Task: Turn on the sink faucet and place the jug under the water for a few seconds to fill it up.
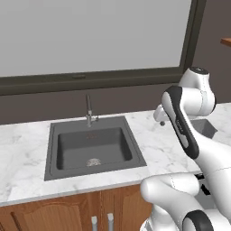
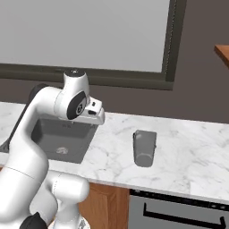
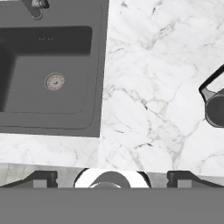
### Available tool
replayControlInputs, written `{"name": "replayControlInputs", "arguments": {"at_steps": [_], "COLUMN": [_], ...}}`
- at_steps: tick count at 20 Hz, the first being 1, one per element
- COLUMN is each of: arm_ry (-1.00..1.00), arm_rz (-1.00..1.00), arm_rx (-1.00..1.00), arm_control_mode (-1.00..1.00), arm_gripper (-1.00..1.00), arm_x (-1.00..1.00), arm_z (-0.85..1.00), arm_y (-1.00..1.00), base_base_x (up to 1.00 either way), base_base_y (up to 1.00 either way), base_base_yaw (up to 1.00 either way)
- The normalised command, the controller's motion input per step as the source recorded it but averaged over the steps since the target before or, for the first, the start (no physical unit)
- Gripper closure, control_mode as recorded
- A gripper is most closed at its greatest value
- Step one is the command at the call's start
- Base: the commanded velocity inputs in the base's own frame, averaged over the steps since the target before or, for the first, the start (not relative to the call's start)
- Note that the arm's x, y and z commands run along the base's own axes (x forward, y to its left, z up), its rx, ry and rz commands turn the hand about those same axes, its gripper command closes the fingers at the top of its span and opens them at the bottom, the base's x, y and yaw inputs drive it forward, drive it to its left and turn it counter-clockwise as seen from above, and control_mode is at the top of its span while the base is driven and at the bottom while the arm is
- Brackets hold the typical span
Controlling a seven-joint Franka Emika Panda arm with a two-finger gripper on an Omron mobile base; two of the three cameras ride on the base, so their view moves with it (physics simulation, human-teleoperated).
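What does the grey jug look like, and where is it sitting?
The jug is matte grey and looks like metal, shaped like a tall mug. It stands upright on the white marble counter, to the right of the sink and apart from it. From above, the hand view shows its round open mouth and a thin dark loop handle sticking out to one side. Nothing touches it except the counter. Whether anything is inside cannot be told.

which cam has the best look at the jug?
Right base view: the jug stands whole and unblocked on the counter, right of the sink. Hand view cuts it off at the right edge. In the left base view the arm covers that spot.
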Motion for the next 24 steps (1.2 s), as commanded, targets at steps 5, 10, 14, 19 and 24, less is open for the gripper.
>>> {"name": "replayControlInputs", "arguments": {"at_steps": [5,10,14,19,24], "arm_ry": [0.0,0.0,0.0,0.0,0.0], "arm_rz": [0.0,0.0,0.0,0.0,0.0], "arm_rx": [0.0,0.0,0.0,0.0,0.0], "arm_control_mode": [1.0,1.0,1.0,-1.0,-1.0], "arm_gripper": [-1.0,-1.0,-1.0,-1.0,-1.0], "arm_x": [0.0,0.0,0.0,0.0,0.0], "arm_z": [0.0,0.0,0.0,0.0,0.0], "arm_y": [0.0,0.0,0.0,0.0,0.0], "base_base_x": [0.0,0.0,0.0,0.0,0.0], "base_base_y": [0.36,0.36,0.27,0.04,0.0], "base_base_yaw": [0.0,0.0,0.0,0.0,0.0]}}
